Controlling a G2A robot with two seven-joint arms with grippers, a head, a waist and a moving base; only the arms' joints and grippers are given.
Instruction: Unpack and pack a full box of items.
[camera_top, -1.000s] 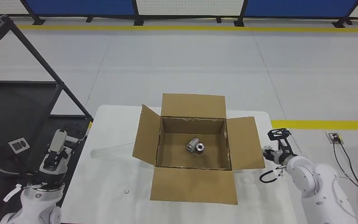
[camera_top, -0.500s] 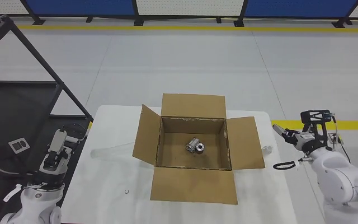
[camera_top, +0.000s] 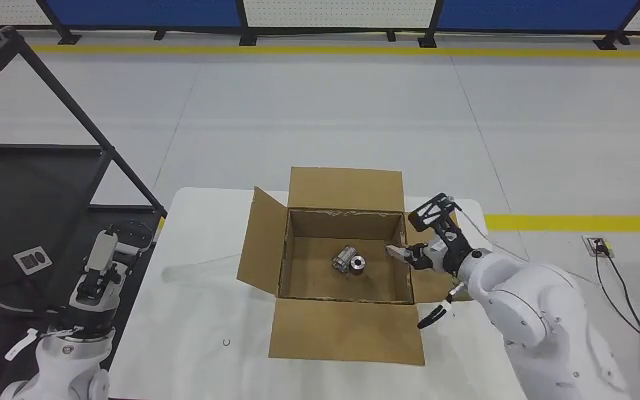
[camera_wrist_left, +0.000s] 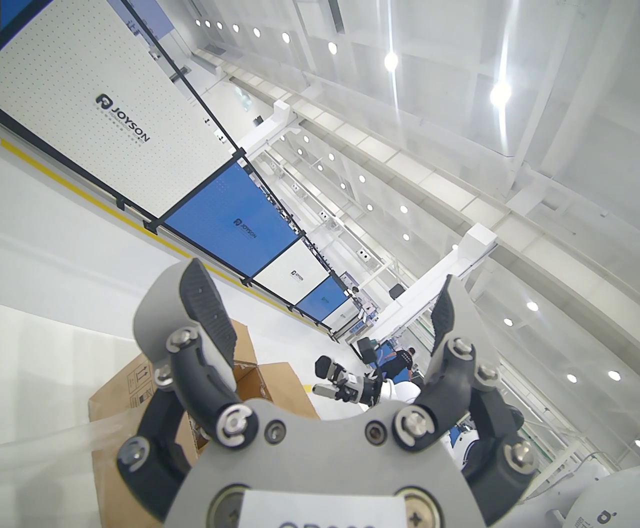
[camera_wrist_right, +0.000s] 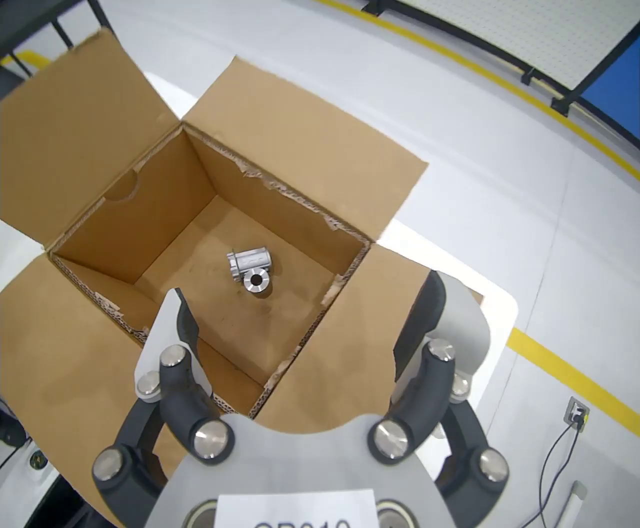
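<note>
The right end effector (camera_wrist_right: 302, 300), its two curved pale fingers with dark inner pads spread wide and empty, hangs over a side flap and the torn corrugated rim of the open brown cardboard box (camera_wrist_right: 165, 200). Below and ahead of it, on the box's scuffed floor, lie two small shiny metal cylinders (camera_wrist_right: 251, 270), touching, one flanged and lying on its side, the other showing a round bore. The left end effector (camera_wrist_left: 322, 285), its black textured pads likewise spread, points upward, well apart from the box on the smooth white worktop (camera_top: 200, 310).

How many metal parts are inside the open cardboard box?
2, touching, mid-floor of the box: a flanged cylinder on its side and a bored cylinder, hole up. More may hide by the walls.
</note>
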